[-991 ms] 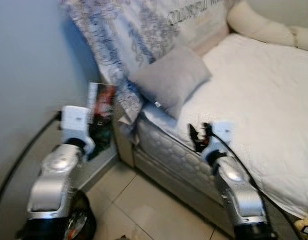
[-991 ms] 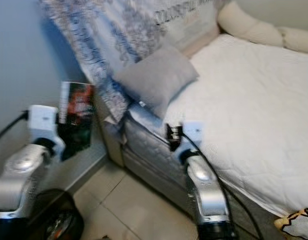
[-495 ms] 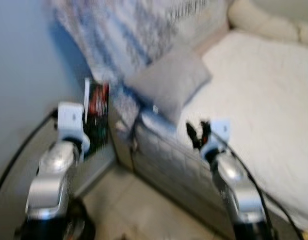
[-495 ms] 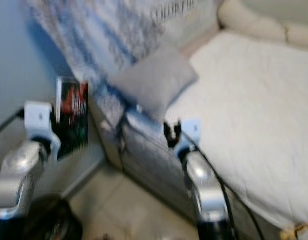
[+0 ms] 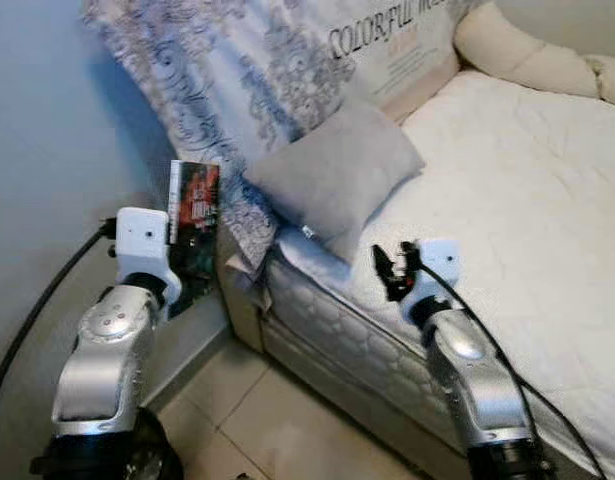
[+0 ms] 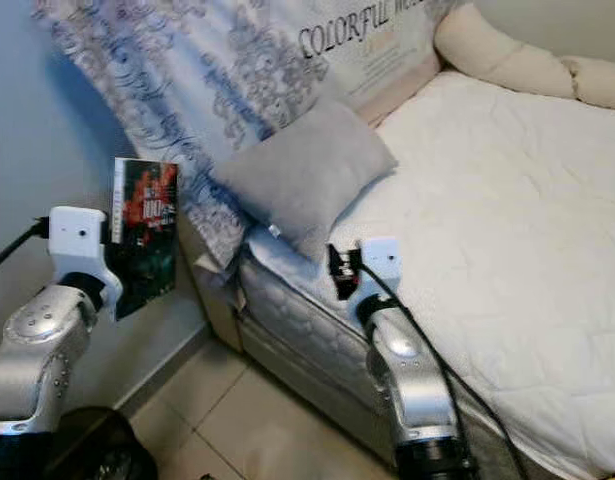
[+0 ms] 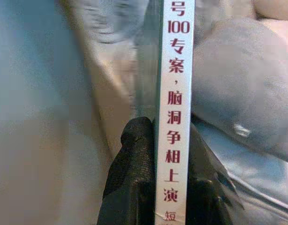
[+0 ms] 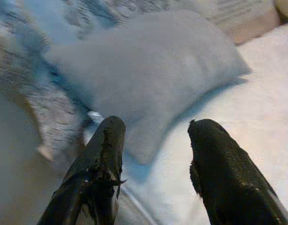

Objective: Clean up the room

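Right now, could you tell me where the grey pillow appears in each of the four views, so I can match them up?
Left eye view: grey pillow above centre, leaning on the patterned headboard cover.
Right eye view: grey pillow at centre, upper half.
Left wrist view: grey pillow beyond the book clamped in the left gripper.
Right wrist view: grey pillow ahead of the open right gripper.
Shared landmark: the white label tag at the pillow's lower edge.

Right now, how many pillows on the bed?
2: a grey pillow at the near corner, a cream bolster at the far side. More may be out of frame.
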Available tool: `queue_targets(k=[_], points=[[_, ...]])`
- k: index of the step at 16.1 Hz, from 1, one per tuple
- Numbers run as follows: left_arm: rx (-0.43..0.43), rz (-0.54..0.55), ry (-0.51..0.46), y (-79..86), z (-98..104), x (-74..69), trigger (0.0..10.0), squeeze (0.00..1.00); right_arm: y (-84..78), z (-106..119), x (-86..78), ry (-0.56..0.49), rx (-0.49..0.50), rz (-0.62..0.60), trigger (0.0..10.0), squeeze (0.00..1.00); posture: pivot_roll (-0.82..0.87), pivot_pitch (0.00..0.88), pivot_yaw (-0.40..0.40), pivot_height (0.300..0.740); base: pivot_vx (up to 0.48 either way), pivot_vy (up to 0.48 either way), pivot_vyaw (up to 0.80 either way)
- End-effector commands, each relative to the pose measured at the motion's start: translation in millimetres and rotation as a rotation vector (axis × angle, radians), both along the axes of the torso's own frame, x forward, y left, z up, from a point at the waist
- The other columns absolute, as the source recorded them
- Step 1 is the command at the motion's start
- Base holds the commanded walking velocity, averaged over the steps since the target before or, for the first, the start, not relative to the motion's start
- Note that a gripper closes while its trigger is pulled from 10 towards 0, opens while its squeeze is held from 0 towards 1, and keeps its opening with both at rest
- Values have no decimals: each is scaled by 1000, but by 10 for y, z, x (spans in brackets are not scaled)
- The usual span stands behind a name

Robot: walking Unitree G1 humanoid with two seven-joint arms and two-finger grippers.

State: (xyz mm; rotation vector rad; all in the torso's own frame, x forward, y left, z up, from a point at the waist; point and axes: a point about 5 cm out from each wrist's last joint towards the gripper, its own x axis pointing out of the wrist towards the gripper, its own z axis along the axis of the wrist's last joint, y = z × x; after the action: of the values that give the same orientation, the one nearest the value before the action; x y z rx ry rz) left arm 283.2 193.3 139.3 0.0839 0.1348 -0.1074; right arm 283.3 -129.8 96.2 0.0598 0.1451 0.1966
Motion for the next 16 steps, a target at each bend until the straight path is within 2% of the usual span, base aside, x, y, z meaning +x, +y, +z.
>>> queue_targets(k=[1, 12, 14, 16], points=[[8, -16, -58, -35, 123, 27, 10000, 0, -26, 18, 9, -9, -5, -11, 10000, 0, 45, 0, 25, 740, 300, 0, 0], [28, -28, -94, -26, 199, 73, 10000, 0, -3, 28, 39, -25, -7, -11, 10000, 0, 45, 0, 21, 740, 298, 0, 0], [42, -33, -127, -25, 301, 94, 10000, 0, 1, 22, 34, -20, -3, -12, 10000, 0, 43, 0, 22, 740, 298, 0, 0], [44, -39, -188, -31, 493, 147, 10000, 0, -7, 13, 29, -17, 6, -22, 10000, 0, 43, 0, 22, 740, 296, 0, -800]])
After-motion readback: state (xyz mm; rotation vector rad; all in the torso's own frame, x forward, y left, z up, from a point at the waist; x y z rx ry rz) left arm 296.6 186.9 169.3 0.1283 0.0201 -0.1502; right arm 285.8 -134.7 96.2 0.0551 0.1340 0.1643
